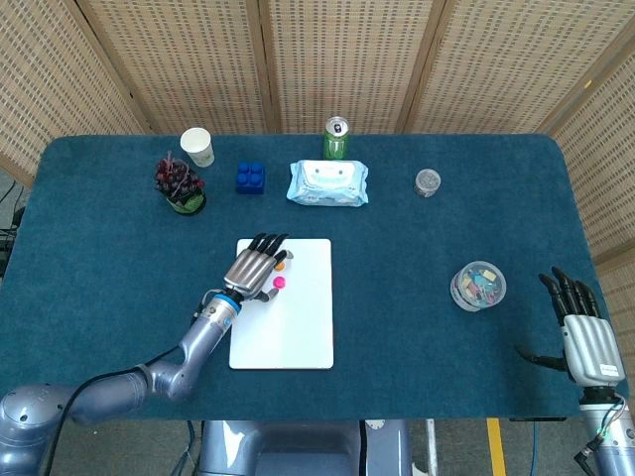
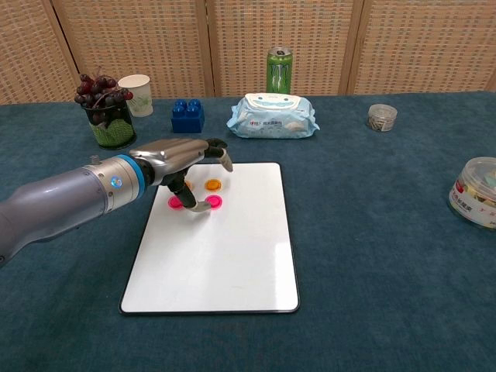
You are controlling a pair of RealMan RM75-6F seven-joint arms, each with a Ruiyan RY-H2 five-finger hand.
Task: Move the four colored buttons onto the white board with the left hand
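Chest view shows the left robot hand (image 2: 186, 159) hanging low over the far left corner of the white board (image 2: 217, 256), fingers spread and curled loosely downward with nothing between them. Under and beside it lie four buttons on the board: a pink button (image 2: 214, 203) just right of the thumb tip, another pink button (image 2: 177, 202) partly hidden behind the thumb, and two orange buttons (image 2: 212, 184) a little farther back. The left orange one can only partly be made out; the hand covers the rest of it. Whether the thumb touches the board or the left pink one cannot be told.

The buttons sit close together near the corner, most likely because that is where the left arm reaches the board with the least stretch. The loose, apart fingers suit a release, not a grasp, and the task looks nearly or fully done.

In the head view the right robot hand (image 1: 583, 332) rests at the counter's (image 1: 417, 297) near right edge, fingers extended and apart, holding nothing, well away from the board. That fits a task given to the left side alone. The clear tub (image 1: 478, 286) of small items stands nearby it, untouched.
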